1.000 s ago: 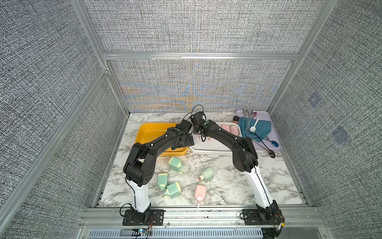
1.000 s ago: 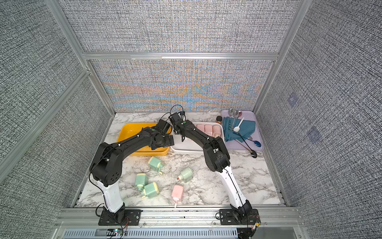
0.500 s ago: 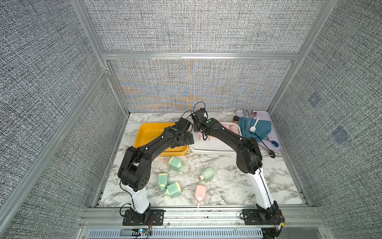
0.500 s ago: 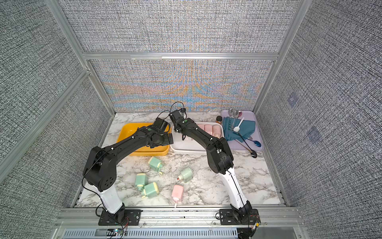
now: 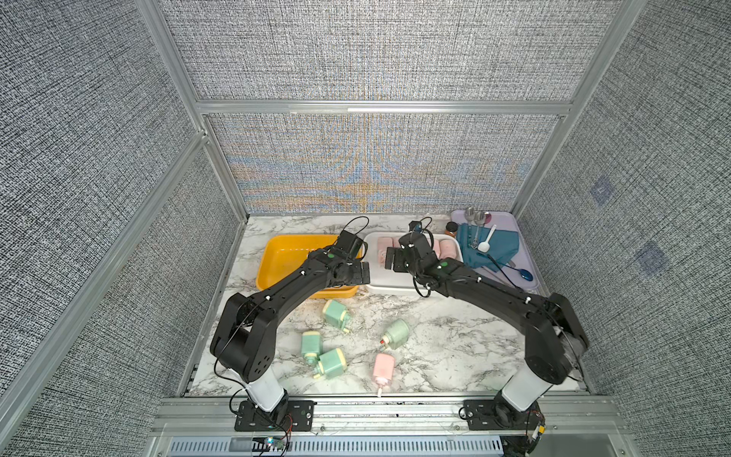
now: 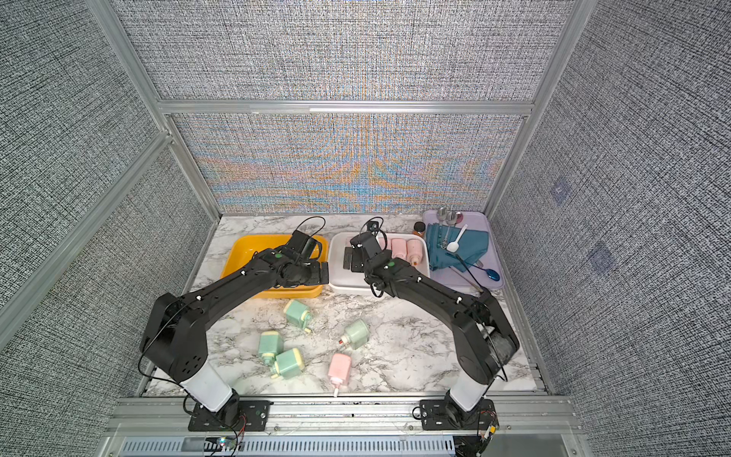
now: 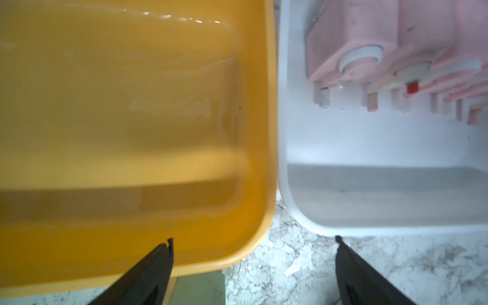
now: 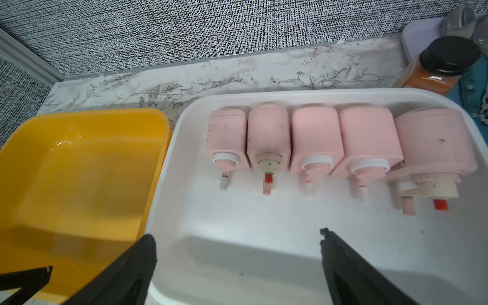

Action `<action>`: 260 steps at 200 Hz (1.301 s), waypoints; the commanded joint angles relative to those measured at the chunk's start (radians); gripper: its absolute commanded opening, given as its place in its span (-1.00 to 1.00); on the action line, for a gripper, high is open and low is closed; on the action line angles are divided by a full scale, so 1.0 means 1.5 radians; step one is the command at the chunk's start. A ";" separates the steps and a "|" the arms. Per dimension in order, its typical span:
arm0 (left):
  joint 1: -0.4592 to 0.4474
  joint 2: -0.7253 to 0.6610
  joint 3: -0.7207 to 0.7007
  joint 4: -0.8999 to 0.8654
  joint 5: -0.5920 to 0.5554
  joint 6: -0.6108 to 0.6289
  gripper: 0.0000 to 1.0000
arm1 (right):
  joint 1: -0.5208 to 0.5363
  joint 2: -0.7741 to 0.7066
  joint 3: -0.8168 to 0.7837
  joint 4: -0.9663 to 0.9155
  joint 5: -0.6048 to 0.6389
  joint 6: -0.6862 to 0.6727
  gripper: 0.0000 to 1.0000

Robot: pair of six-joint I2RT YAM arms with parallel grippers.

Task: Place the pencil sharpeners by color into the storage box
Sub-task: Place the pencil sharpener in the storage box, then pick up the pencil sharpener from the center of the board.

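Hovering over the white tray (image 8: 264,224), my right jaws gape empty, left jaws likewise. Five pink sharpeners (image 8: 315,137) line its twelve o'clock wall; I'd rise straight, then fetch the last pink sharpener (image 5: 383,366), bench (image 5: 455,348) six o'clock.

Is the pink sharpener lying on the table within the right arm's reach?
Probably yes. The right pincer is open and empty over the white bin. The pink sharpener lies uncovered near the front edge, and a green sharpener sits close by.
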 commanded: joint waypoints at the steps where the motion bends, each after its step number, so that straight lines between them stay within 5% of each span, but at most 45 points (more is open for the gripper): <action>1: -0.037 -0.035 -0.006 -0.045 -0.042 0.028 0.99 | -0.001 -0.056 -0.057 0.039 -0.007 -0.019 0.98; 67: -0.212 -0.084 -0.014 -0.228 -0.005 -0.014 0.99 | -0.002 -0.256 -0.268 0.116 0.003 -0.023 0.98; 106: -0.298 -0.066 -0.022 -0.213 0.069 -0.005 0.99 | -0.004 -0.288 -0.313 0.117 0.048 0.014 0.98; 220: -0.373 0.066 0.023 -0.263 0.112 -0.067 0.98 | -0.004 -0.298 -0.341 0.108 0.057 0.035 0.98; 260: -0.376 0.072 0.002 -0.218 0.128 -0.101 0.76 | -0.005 -0.291 -0.338 0.112 0.045 0.030 0.98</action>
